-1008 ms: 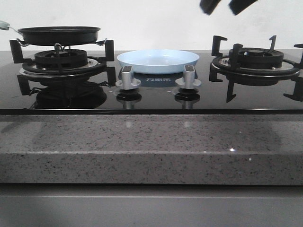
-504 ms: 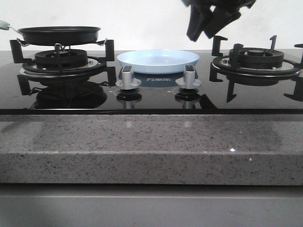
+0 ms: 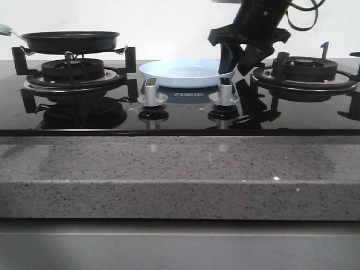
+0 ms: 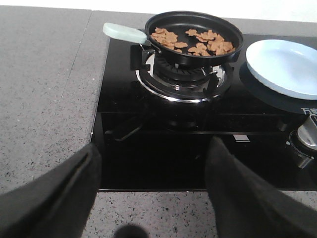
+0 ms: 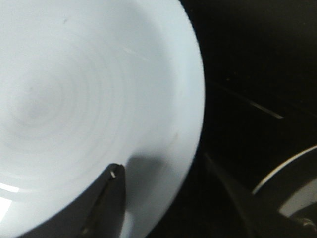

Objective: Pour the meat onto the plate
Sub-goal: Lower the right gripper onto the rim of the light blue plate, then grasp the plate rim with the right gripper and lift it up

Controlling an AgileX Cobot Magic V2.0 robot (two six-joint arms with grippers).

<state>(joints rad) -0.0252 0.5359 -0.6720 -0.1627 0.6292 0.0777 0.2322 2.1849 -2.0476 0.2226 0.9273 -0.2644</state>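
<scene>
The meat (image 4: 194, 40) lies as reddish-brown slices in the black frying pan (image 4: 193, 37) on the left burner. The pan also shows in the front view (image 3: 70, 40). The pale-blue plate (image 3: 187, 72) sits on the hob between the burners and holds nothing; it also shows in the left wrist view (image 4: 285, 67) and fills the right wrist view (image 5: 89, 99). My right gripper (image 3: 235, 66) is open at the plate's right rim, one finger (image 5: 106, 203) over the plate and the other outside it. My left gripper (image 4: 153, 188) is open and empty above the counter's front edge.
The pan's pale handle (image 4: 124, 32) points to the far left. Two silver knobs (image 3: 152, 93) (image 3: 224, 91) stand in front of the plate. The right burner grate (image 3: 304, 70) is bare, close beside my right gripper. A speckled grey counter (image 3: 169, 174) runs along the front.
My right gripper has come down from the top of the front view and leftward to the plate's right rim. The pan and plate have not moved.
</scene>
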